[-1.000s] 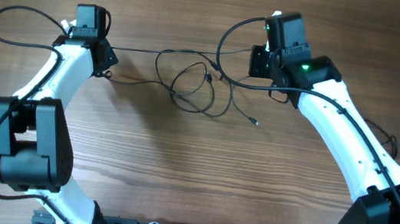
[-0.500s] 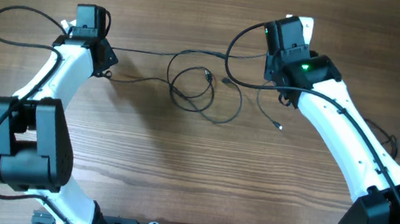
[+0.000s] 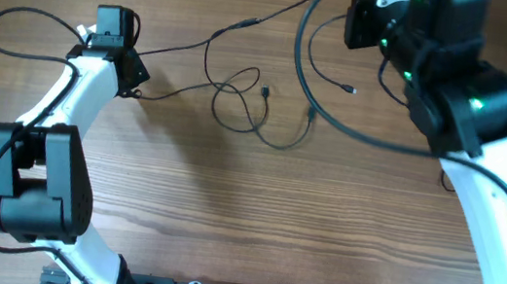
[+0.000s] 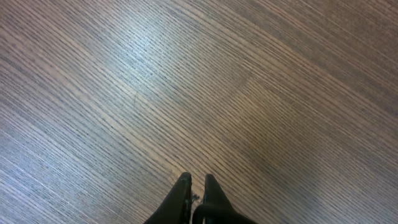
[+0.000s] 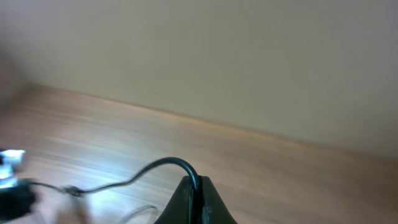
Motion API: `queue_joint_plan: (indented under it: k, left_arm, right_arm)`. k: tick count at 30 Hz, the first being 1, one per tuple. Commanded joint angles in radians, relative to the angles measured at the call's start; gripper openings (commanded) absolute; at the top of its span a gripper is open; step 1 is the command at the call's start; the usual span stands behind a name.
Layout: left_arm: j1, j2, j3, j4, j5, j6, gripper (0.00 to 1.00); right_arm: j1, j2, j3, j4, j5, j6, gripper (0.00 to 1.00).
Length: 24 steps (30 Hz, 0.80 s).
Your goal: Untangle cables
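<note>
Separation step: right gripper [image 5: 194, 184] held high, fingers pinching a cable [image 3: 249, 24]; left gripper [image 4: 196, 182] pinches its far end. Next: widen the span between the fingers to free the loops [image 3: 243, 106].

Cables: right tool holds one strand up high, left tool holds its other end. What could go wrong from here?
1. The strand between left tool and right tool still bends; more pull may slip it from a grip or strain a plug.
2. The tangle of loops on the table seems linked to that strand and could cinch tighter rather than open.
</note>
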Motion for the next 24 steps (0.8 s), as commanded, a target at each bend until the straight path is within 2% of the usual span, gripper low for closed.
queue_joint_plan:
  k: [1,11,17,24]
  left_arm:
    - [0.016,0.0,0.001,0.006,-0.005,-0.02,0.09]
    - [0.016,0.0,0.001,0.007,0.006,-0.02,0.09]
    - [0.016,0.0,0.001,0.008,0.027,-0.02,0.1]
    - [0.015,0.0,0.001,0.018,0.063,-0.02,0.11]
  right_arm:
    - [-0.006,-0.08,0.025,0.045,-0.167,-0.026,0.04]
    - [-0.006,-0.145,0.023,0.03,-0.163,-0.027,0.04]
    - [-0.006,-0.108,0.021,-0.109,-0.118,-0.021,0.04]
    - [-0.006,0.017,-0.004,-0.282,-0.229,0.027,0.04]
